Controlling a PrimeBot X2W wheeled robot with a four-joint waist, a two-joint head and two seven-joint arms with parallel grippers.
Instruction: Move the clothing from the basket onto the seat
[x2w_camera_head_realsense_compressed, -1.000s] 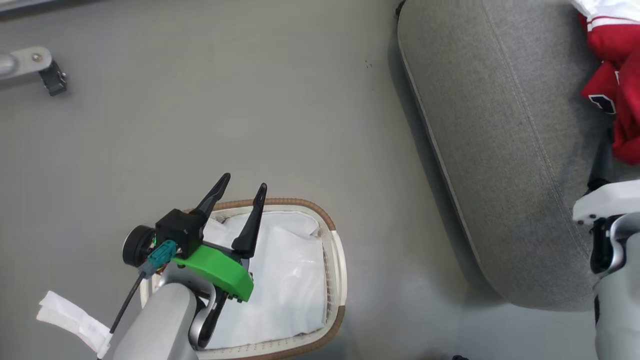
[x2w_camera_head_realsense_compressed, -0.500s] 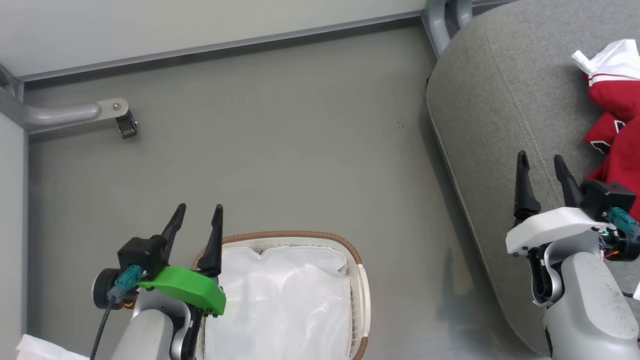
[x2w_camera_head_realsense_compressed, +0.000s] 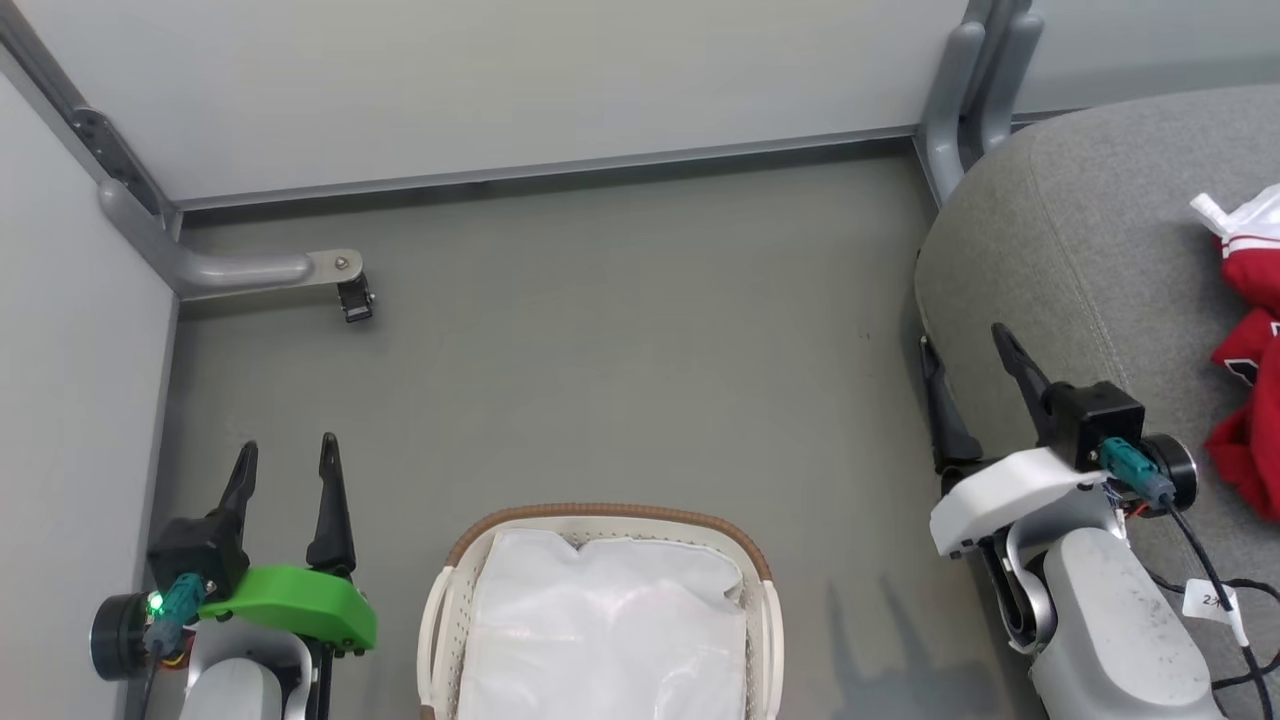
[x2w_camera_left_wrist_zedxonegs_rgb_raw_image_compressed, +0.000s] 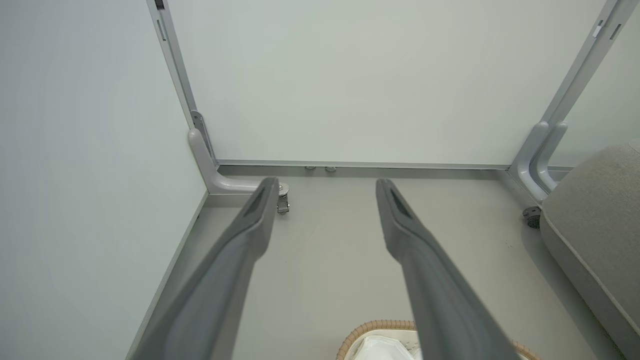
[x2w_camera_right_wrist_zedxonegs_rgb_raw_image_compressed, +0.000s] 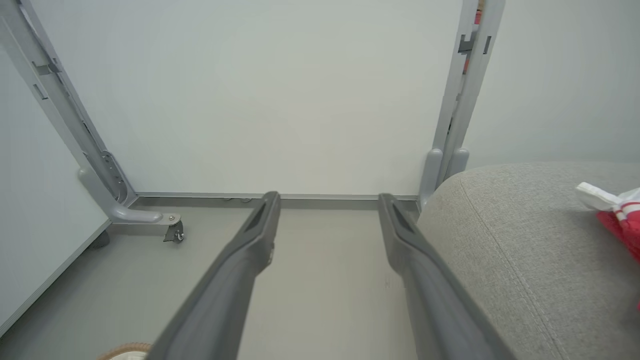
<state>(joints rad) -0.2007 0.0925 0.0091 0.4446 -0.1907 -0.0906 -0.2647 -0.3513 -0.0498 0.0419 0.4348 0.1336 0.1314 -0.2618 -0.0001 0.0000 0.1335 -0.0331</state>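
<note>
— How did the robot's grippers stand?

— Both were spread wide and empty. The left gripper hung over the floor, left of the basket and apart from it. The right gripper hung at the left edge of the seat; whether it touched could not be told.

— And the clothing?

— It lay on the seat's right part, a red heap running far to near, its white-trimmed corner pointing far and left. A white cloth lay in the basket.

— What had changed?

— A second before, the left gripper was over the basket's left rim and the right arm showed only in part at the right edge. The head camera had since tipped up, bringing the wall into view.
</note>
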